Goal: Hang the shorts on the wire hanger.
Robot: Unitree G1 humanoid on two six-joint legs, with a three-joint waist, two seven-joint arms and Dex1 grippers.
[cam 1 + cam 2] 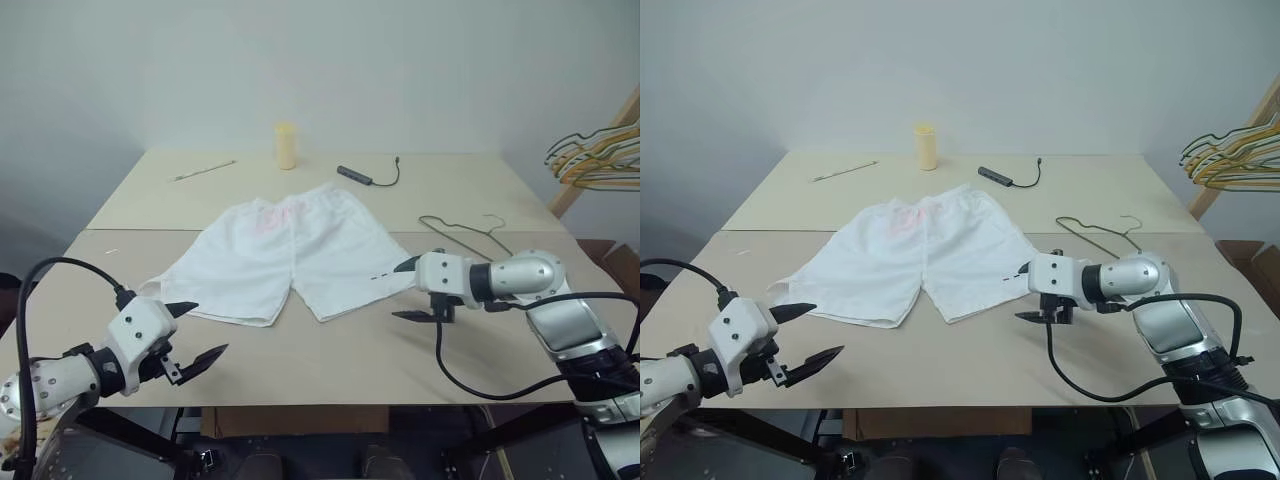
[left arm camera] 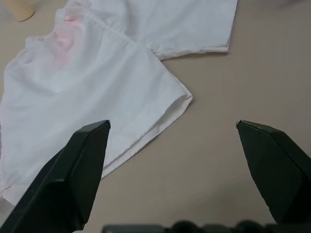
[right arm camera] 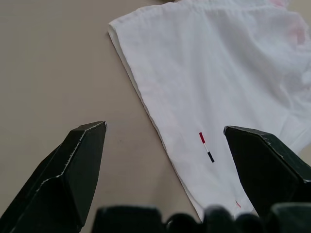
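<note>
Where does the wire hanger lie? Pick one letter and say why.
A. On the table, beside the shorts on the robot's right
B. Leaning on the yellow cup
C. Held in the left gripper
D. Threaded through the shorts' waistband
A: the wire hanger lies flat on the table, apart from the shorts on their right side; the left gripper and the right gripper are both open and hold nothing.

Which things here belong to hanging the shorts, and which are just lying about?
Belong to the job:
- shorts, spread flat on the table
- wire hanger, lying beside the shorts
- left gripper and right gripper, both open and empty

Just lying about:
- yellow cup
- cable with adapter
- thin stick
- bunch of hangers
</note>
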